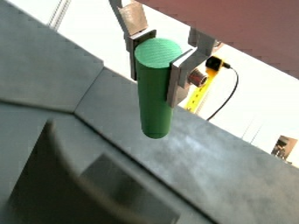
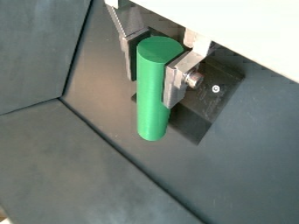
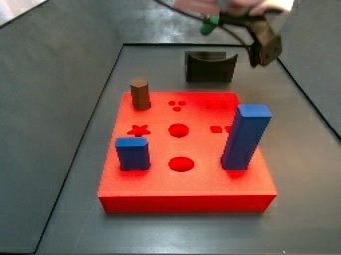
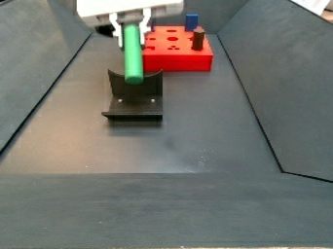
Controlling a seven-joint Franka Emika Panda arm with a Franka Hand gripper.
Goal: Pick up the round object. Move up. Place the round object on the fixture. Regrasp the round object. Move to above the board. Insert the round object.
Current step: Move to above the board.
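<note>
A: Well, start with the hand [image 2: 155,72]. What does it have?

B: In both wrist views its two silver fingers [image 1: 187,72] are closed on the upper part of the round object [image 1: 158,87], the green peg. The peg is held at a slant, and most of its length is free below the fingers.

A: Where is the hand in the scene?

B: In a side view the peg [image 4: 131,51] is in the air over the fixture [image 4: 134,100], the dark notched block on the floor. Its lower end is close to the notch, but I cannot tell if it touches.

A: So how far is the task?

B: I judge that the pick and the lift are done, because the peg is off the floor and in the grip. The move away from the fixture looks like the step in hand. Left to do: go above the board [image 3: 186,194] and insert.

A: And the board, what is in its holes?

B: In a side view a brown cylinder [image 3: 140,94] stands at a far corner. A tall blue block [image 3: 246,137] and a short blue block [image 3: 131,153] stand nearer. Two round holes [image 3: 182,163] in the middle column are open, and the small star and the other small shapes are open too. I think one of the round holes is for the peg, but which one I cannot say.
</note>
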